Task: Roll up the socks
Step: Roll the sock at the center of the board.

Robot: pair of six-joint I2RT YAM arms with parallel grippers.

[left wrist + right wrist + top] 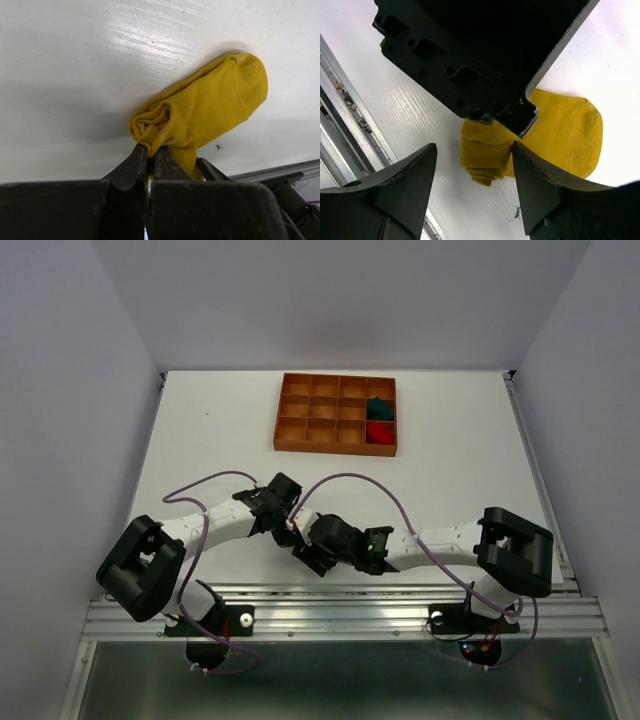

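Item examined: yellow sock [210, 105], lying on the white table [200, 440] near its front edge, between the two arms.

Condition: one end is rolled into a loose bundle of several folded layers. The toe end lies flat and unrolled on the surface, with its seam line visible across the tip. The fabric is plain mustard yellow on the faces shown, with slight creasing along the roll.

Left gripper [150, 152]: jaws nearly together, pinching a fold of the rolled end. The fabric bunches up at the fingertips.

Right gripper [473, 147]: fingers [407, 180] spread wide, holding nothing. In its wrist view the rolled end sits in the gap between them. Whether either finger touches the fabric cannot be determined.

Other items: teal sock [379, 407] and red sock [380, 431], each bundled in its own compartment in the rightmost column of the orange-brown tray [330, 449]. The teal one sits in the cell just behind the red one. The tray rests at the far side of the table, well apart from the grippers.
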